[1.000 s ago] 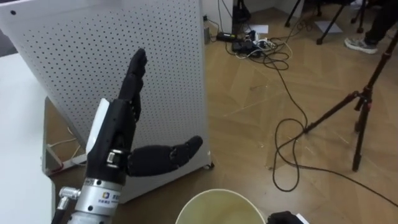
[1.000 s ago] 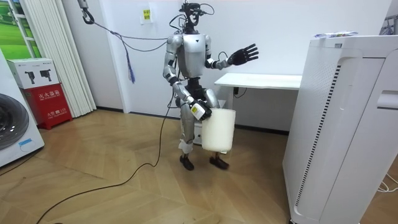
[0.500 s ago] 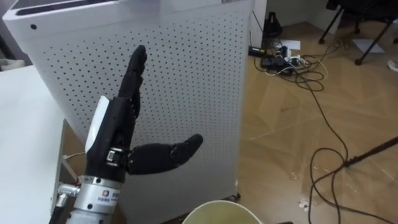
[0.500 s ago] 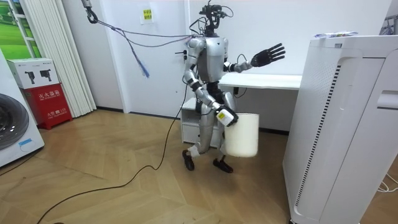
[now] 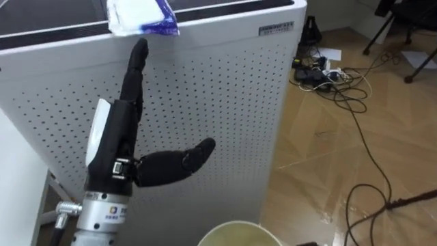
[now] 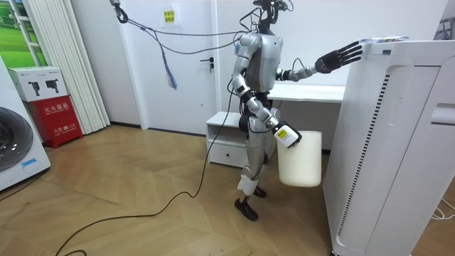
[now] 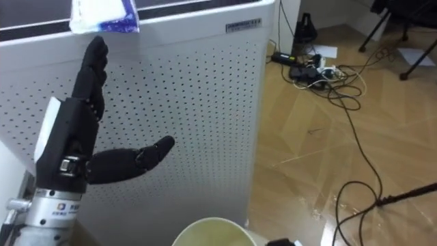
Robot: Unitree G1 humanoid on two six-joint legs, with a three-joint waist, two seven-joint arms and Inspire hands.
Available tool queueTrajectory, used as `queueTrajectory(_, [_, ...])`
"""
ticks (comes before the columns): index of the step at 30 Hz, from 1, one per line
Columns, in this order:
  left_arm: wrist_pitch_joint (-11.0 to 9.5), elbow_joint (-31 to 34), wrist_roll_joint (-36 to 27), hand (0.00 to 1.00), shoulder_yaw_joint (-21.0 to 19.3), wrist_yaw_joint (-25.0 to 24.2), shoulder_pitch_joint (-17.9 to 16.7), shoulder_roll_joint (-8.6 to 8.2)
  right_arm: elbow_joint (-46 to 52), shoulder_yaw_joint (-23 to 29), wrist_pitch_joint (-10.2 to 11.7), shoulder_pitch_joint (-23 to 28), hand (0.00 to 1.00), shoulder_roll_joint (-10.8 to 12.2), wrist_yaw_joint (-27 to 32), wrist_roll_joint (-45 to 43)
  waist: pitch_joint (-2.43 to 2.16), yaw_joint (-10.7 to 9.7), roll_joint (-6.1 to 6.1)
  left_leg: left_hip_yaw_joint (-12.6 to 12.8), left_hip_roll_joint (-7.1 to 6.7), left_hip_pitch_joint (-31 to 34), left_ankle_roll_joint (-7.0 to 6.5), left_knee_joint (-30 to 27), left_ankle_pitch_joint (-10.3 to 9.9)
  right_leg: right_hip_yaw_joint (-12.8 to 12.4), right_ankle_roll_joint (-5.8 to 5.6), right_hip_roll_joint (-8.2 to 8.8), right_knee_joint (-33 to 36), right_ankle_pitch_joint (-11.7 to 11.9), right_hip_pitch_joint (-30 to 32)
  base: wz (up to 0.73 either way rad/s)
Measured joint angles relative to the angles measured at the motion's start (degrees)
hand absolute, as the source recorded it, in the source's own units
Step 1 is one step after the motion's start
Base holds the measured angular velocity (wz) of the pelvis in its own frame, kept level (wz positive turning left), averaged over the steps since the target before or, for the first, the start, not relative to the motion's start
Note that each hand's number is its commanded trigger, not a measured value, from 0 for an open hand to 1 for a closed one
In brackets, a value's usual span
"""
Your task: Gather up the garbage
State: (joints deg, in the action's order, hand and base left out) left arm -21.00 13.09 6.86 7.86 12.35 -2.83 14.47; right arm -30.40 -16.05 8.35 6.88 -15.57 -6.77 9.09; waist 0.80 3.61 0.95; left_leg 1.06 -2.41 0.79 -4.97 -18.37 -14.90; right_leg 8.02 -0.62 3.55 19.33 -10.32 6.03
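Garbage (a crumpled white-and-blue packet [image 5: 140,15]) lies on top of the perforated white unit [image 5: 225,89]. You are at the reach: your left hand [image 5: 113,140] hovers before the unit's front, just below the packet, fingers straight and apart. Next, lift over the top edge and close on it. Your right hand [image 6: 283,133] carries the bin [image 6: 300,156] beside the unit; I cannot tell its grip. The unit's small label [image 5: 276,29] is illegible.

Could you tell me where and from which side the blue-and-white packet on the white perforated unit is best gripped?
Probably its near edge: the packet lies flat at the unit's front top edge, so the open left hand's fingers can pinch it from the front.
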Motion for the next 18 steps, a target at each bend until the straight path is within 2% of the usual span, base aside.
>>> queueTrajectory(6, [-0.18, 3.21, 6.27, 0.00, -2.15, 2.19, -1.97, 0.07, 1.35, 1.57, 0.43, 0.10, 1.00, -0.22, -1.31, 0.00, -0.12, 1.39, 0.27, 0.02, 1.05, -3.70, 0.32, 2.88, 0.19, -0.02, 0.34, -1.62, -6.09, 0.62, -5.46, 0.08])
queueTrajectory(11, [-0.18, 4.74, 11.52, 0.00, -6.67, 6.11, -1.81, 0.15, 1.34, 1.91, 0.99, 0.10, 1.00, -0.20, -3.95, -0.03, -0.26, 0.96, 0.52, -0.45, 1.28, -5.01, 1.02, 4.63, 0.61, -0.09, 0.47, -2.12, -8.86, 1.38, -7.18, -0.02])
queueTrajectory(14, [-0.19, 6.21, 11.87, 0.00, -8.20, 7.31, -1.75, 0.33, 1.32, 1.85, 0.98, 0.29, 1.00, -0.28, -5.28, -0.09, -0.25, 1.00, 0.60, -0.30, 1.32, -5.53, 1.14, 4.82, 0.68, -0.33, 0.52, -2.14, -9.97, 1.64, -8.49, -0.04])
queueTrajectory(16, [-0.20, 7.01, 11.81, 0.00, -8.78, 7.78, -1.67, 0.52, 1.28, 1.72, 0.98, 0.55, 1.00, -0.42, -5.49, -0.09, -0.11, 0.77, 0.48, 0.34, 1.07, -5.17, 1.49, 2.70, 0.51, -3.10, 0.39, -1.78, -10.85, 1.77, -9.64, 0.10])
queueTrajectory(17, [-0.32, 7.30, 11.81, 0.00, -8.79, 8.25, -1.42, 0.64, 1.20, 1.71, 0.98, 0.73, 1.00, -0.22, -5.49, -0.09, 0.35, 0.68, 0.09, 0.86, 0.61, -2.81, 2.96, -2.86, 0.11, -7.11, 0.19, -1.07, -11.31, 1.90, -10.53, 0.31])
queueTrajectory(18, [-0.51, 7.52, 11.87, 0.00, -8.61, 8.51, -1.04, 0.60, 0.98, 1.78, 0.98, 1.02, 1.00, 0.13, -5.44, 0.06, 0.79, 0.65, -0.78, 1.20, 1.00, 0.10, 4.98, -3.23, -0.83, -11.36, -0.10, -0.60, -11.69, 2.02, -10.79, 0.47])
